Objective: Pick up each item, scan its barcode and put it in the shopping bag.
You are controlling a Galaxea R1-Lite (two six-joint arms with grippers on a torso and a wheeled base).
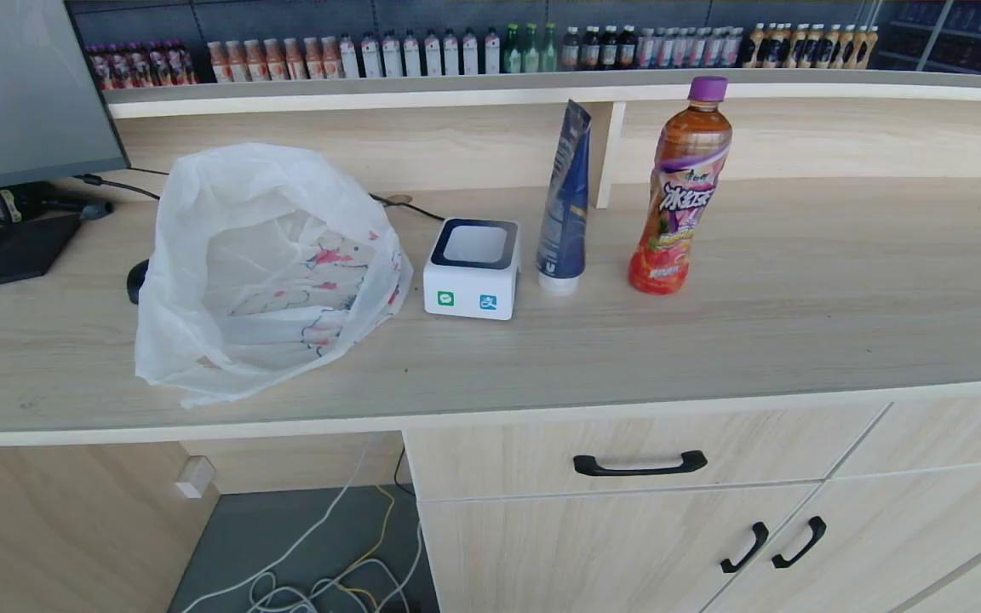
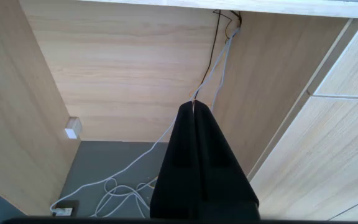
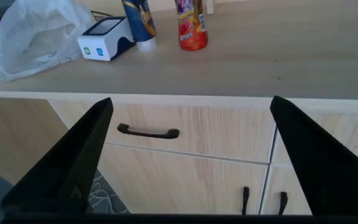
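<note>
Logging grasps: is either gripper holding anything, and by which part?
Nothing is held. Left gripper is shut empty, right gripper open; bottle and tube stand on the counter.

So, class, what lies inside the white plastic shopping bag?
The white plastic shopping bag shows only its own red-and-blue print inside, no item. Crumpled folds hide its corners.

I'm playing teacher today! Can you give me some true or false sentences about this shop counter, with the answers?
1. The bottle has a purple cap. True.
2. The blue tube lies flat. False: it stands upright on its white cap.
3. The scanner sits between the shopping bag and the tube. True.
4. The bottle is already in the bag. False: it stands on the counter, right of the tube.
</note>
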